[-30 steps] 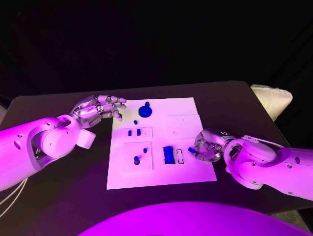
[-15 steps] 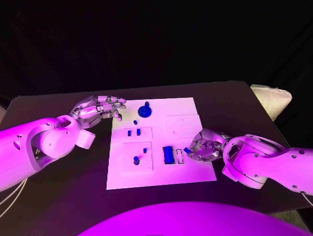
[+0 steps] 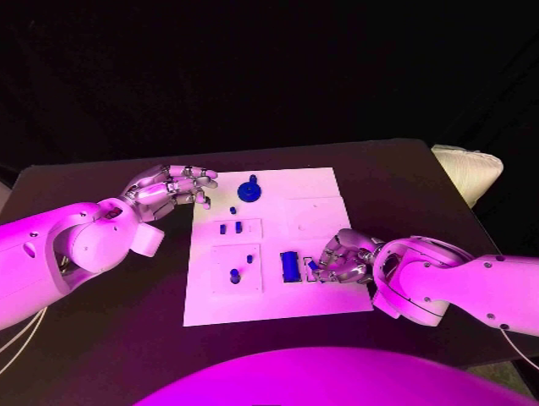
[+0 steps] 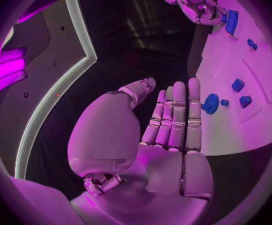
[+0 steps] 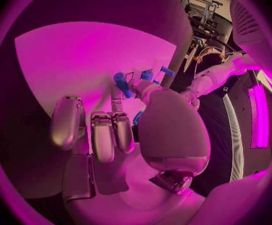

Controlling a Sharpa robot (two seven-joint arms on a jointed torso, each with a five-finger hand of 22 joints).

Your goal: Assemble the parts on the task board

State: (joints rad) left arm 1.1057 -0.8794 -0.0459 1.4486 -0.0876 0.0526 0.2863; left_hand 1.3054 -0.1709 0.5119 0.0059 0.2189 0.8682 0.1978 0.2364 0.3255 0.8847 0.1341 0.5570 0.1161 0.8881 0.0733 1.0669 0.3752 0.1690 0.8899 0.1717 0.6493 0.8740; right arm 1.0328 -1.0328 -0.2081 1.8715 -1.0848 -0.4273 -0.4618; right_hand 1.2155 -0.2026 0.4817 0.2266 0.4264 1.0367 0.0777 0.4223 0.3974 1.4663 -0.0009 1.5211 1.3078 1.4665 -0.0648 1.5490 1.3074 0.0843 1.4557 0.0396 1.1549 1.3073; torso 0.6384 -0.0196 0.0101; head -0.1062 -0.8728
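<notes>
Task board [image 3: 324,182] lies flat at the middle of the black desk [image 3: 86,338], long side running away from the robot.

Right hand [image 3: 343,256] sits over the board's near right edge, fingers curled inward. A small blue part [image 3: 313,266] shows at its fingertips, just beside the blue rectangular block [image 3: 290,266] that stands in a slot near the board's near edge. In the right wrist view a small blue piece [image 5: 138,117] shows between thumb and fingers, so the hand appears to pinch it; the contact itself is partly hidden.

Left hand [image 3: 168,187] hovers off the board's far left corner, above the desk, fingers loosely bent and apart, grasping nothing. In the left wrist view its fingers [image 4: 175,112] lie straight, side by side, with nothing between them.

On the board: round blue disc [image 3: 250,191] near the far edge; two small blue pegs [image 3: 230,227] in a recessed square at the board's left middle; two more blue pieces [image 3: 236,275] in the square panel nearer the robot.
</notes>
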